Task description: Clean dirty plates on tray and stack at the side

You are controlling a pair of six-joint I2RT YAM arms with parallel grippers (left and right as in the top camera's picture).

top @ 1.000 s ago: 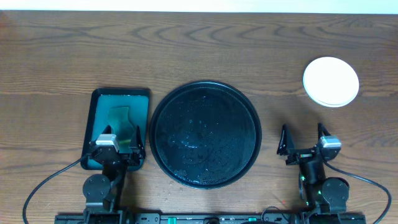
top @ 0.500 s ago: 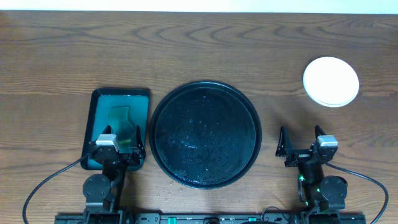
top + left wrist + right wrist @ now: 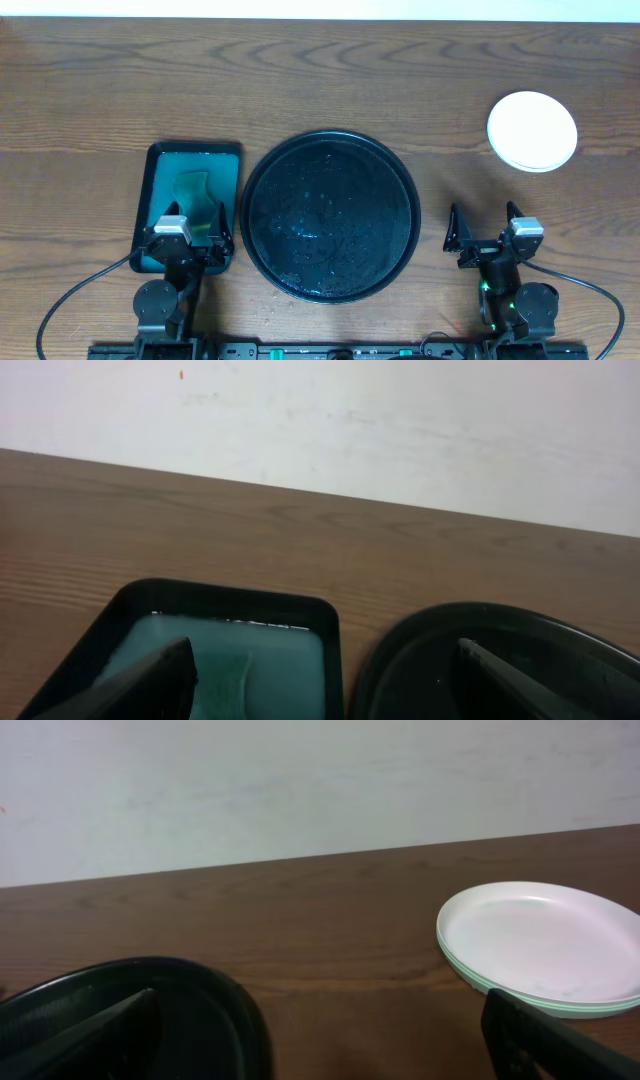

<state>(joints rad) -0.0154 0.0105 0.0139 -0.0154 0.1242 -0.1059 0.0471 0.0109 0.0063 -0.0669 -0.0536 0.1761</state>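
Overhead: wood-grain table [image 3: 320,70], white wall [image 3: 400,430] behind; left pincer [image 3: 190,216], right pincer [image 3: 485,214] both spread.

plate stack [image 3: 540,945] count perhaps three, tray [image 3: 215,1020] cropped

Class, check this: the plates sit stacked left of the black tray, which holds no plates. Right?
No: the overhead view shows the stacked plates right of the black tray, which holds no plates.
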